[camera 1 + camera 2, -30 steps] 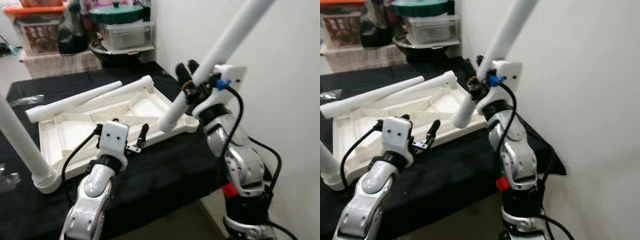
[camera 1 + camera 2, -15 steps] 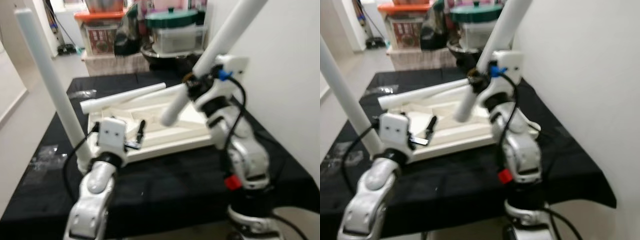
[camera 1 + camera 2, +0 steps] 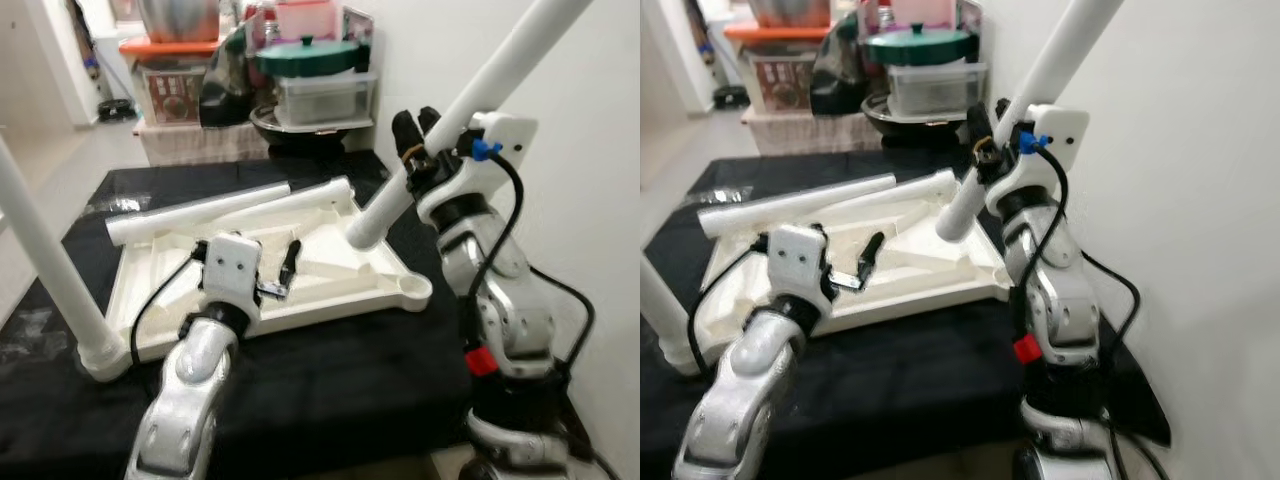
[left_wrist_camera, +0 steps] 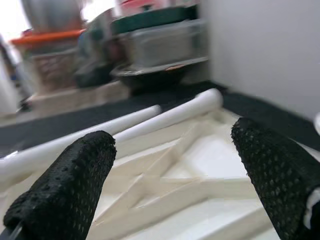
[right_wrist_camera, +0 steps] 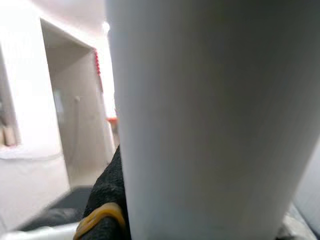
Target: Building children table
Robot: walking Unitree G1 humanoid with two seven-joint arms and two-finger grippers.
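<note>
Left eye view: the white upturned table panel [image 3: 330, 270] lies on the black-draped tabletop [image 3: 350, 360], ribs up. The right pincer [image 3: 418, 135], at about two o'clock from the panel, is clamped round a white table leg [image 3: 470, 95] held at a slant, its lower end hanging well above the panel's near right part. The left pincer [image 3: 285, 270] hovers over the panel's middle, fingers [image 4: 75, 185] spread apart. Another leg [image 3: 45, 270] stands upright in the corner socket at eight o'clock, and two more legs [image 3: 200, 212] lie along the far edge at twelve.
</note>
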